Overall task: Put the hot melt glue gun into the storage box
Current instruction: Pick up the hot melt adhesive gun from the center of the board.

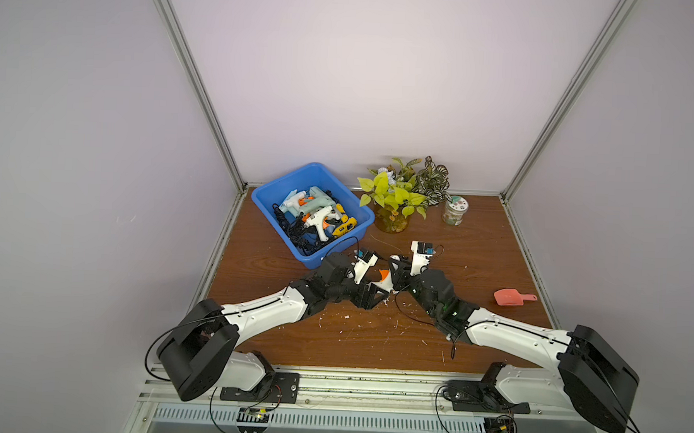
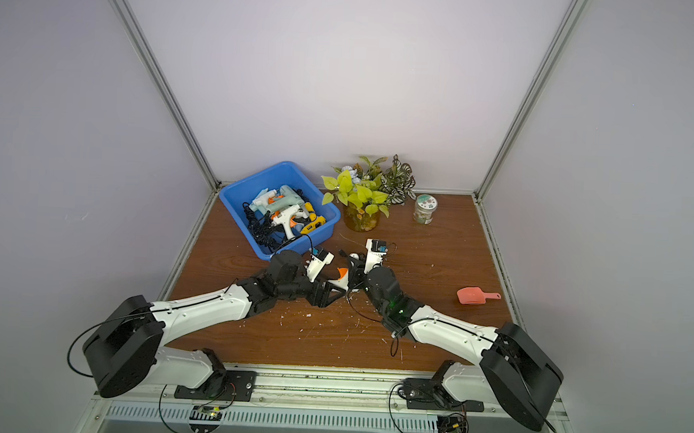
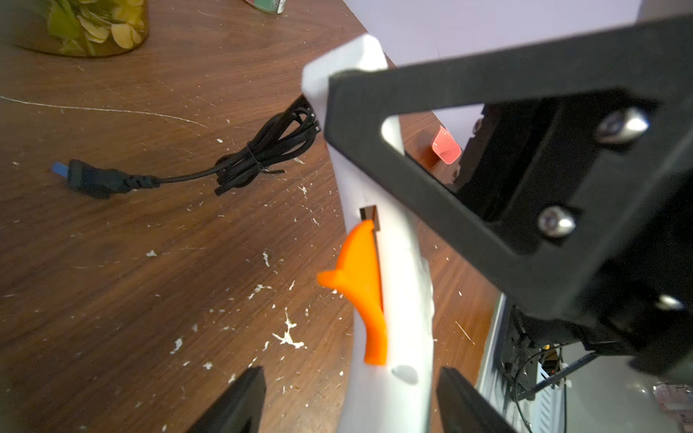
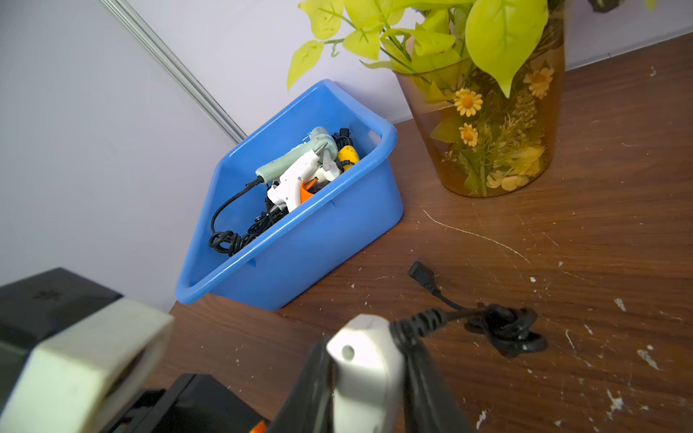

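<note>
A white hot melt glue gun (image 1: 386, 285) (image 2: 344, 282) with an orange trigger hangs over the middle of the table between both grippers. My right gripper (image 4: 365, 356) (image 1: 397, 268) is shut on its handle end (image 4: 369, 375), where the black cord (image 4: 502, 330) comes out. My left gripper (image 3: 350, 375) (image 1: 370, 297) is open, its jaws standing on either side of the gun's body (image 3: 397, 262) below the trigger, with a gap on each side. The cord bundle (image 3: 262, 150) and plug lie on the table. The blue storage box (image 1: 298, 179) (image 2: 266, 178) (image 4: 318, 243) stands at the back left.
Several glue guns (image 1: 317, 214) with tangled cords lie in the box. An amber vase of plants (image 1: 391, 221) and a small jar (image 1: 453, 212) stand at the back. A pink scoop (image 1: 508, 297) lies at the right. White glue crumbs dot the wooden table.
</note>
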Robot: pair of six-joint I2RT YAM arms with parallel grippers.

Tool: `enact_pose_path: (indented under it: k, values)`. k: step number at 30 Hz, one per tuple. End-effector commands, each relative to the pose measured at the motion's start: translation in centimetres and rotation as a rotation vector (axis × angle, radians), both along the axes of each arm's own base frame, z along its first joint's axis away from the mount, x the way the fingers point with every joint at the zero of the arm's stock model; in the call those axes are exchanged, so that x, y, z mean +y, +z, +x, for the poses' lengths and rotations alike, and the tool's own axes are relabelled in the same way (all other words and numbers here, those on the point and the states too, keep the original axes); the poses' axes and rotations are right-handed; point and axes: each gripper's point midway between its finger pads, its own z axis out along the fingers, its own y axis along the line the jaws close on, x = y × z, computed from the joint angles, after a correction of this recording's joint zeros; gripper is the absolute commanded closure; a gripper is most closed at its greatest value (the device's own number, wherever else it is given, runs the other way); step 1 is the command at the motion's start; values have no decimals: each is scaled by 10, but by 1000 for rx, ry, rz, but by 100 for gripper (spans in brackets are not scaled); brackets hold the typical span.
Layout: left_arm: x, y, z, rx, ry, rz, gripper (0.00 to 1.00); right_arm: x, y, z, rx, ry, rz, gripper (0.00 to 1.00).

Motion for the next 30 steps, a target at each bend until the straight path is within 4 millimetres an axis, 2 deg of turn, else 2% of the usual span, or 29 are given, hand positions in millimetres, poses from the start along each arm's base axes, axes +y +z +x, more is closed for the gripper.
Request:
enact_pose_path:
  k: [1,6,8,14,20,22,23,30]
  values:
    - [-10,11,-3,-4,-35,-51,36,2,29,-1,-81,8,68,100]
    - [-14,17,-5,1,-50,-88,38,4,28,-2,-79,15,69,100]
    - [-15,20,-5,-1,-53,-108,43,5,27,-3,-78,17,68,100]
    - [-17,22,-6,11,-50,-138,71,3,31,-4,-87,12,72,100]
    - [-16,21,-6,19,-43,-135,89,0,33,-4,-94,1,71,99]
    - [-15,22,-6,18,-38,-133,98,0,34,-5,-98,2,68,90]
    - [-15,21,-6,15,-36,-131,100,-1,36,-5,-100,1,69,82]
    - [-9,33,1,-11,13,-128,100,-11,47,-6,-130,-30,54,33]
